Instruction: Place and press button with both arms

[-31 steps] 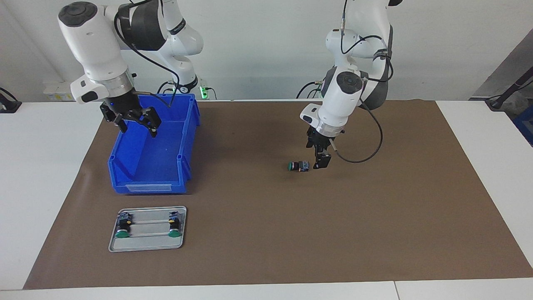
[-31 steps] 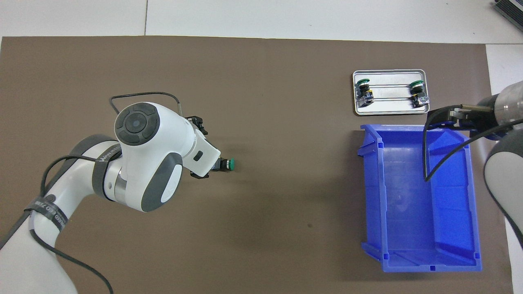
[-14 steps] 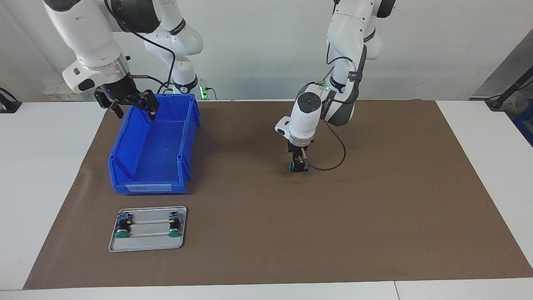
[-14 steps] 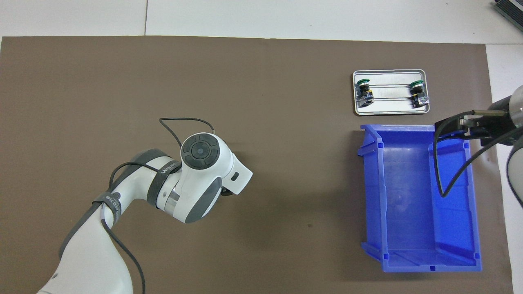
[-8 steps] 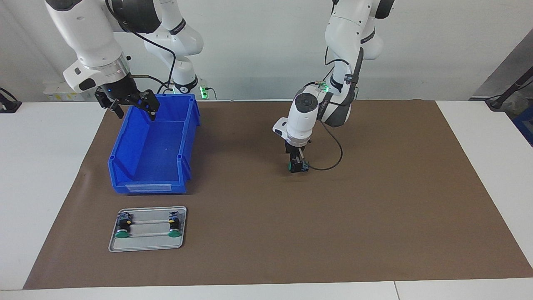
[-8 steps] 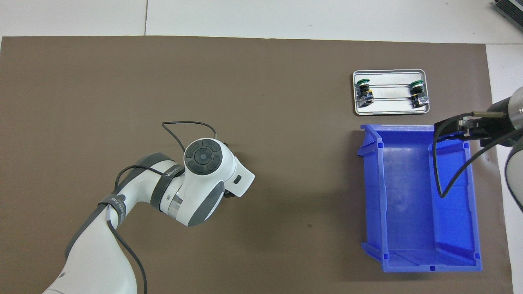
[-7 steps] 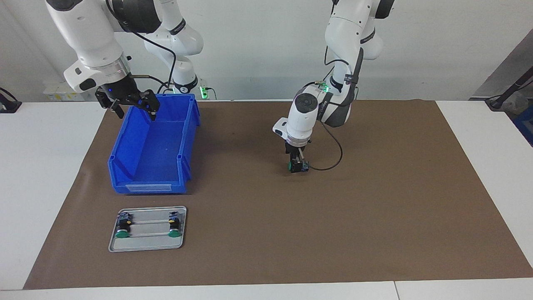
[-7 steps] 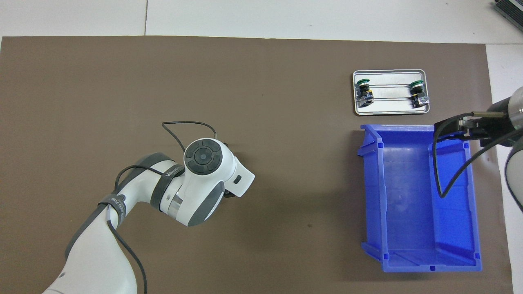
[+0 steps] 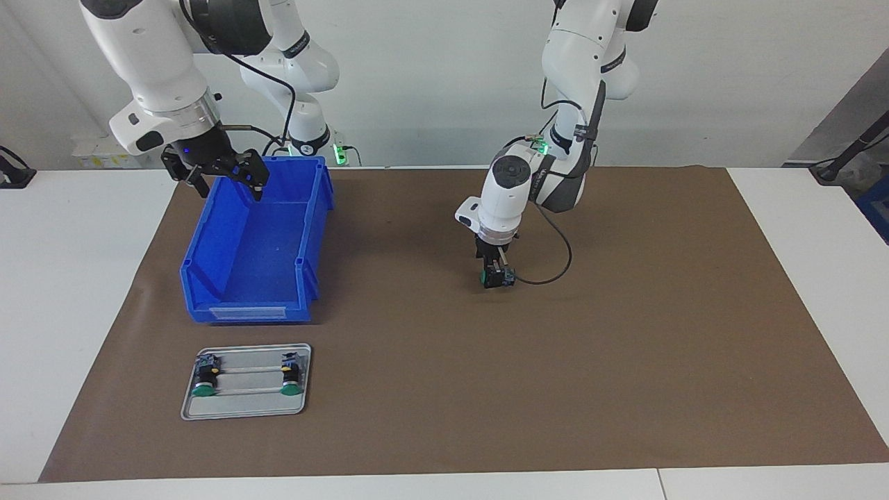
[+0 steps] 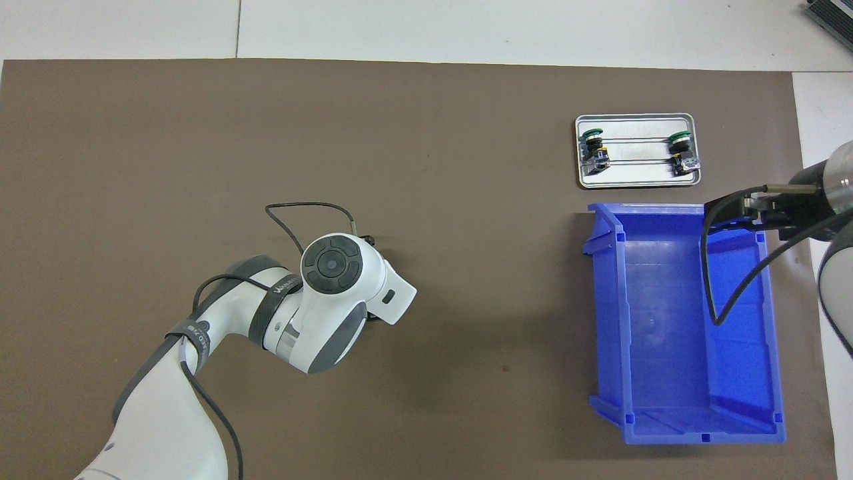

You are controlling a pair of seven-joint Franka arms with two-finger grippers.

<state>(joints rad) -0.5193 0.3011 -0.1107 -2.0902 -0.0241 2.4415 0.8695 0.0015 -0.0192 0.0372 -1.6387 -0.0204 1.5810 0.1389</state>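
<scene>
The left gripper (image 9: pixel 494 276) is straddling the button (image 9: pixel 486 278) on the mat, apparently to grasp it, fingers unreadable, while the right gripper (image 9: pixel 223 182) is waiting spread over the blue bin (image 9: pixel 305 229)

A robotics laboratory test bench. Two large white jointed robot arms (image 9: pixel 173 83) with black joint bands and loose cables stand at a white table (image 9: pixel 69 278) covered by a plain brown mat (image 9: pixel 555 361), against a bare pale wall (image 9: pixel 430 69). A blue open-topped plastic parts bin (image 9: pixel 208 278) and a small flat grey metal tray (image 9: pixel 243 410) carrying two green-capped push buttons (image 9: pixel 201 378) rest on the mat. Green indicator lights (image 9: pixel 339 153) glow at the arm bases, and cabling lies along the table's edges.
</scene>
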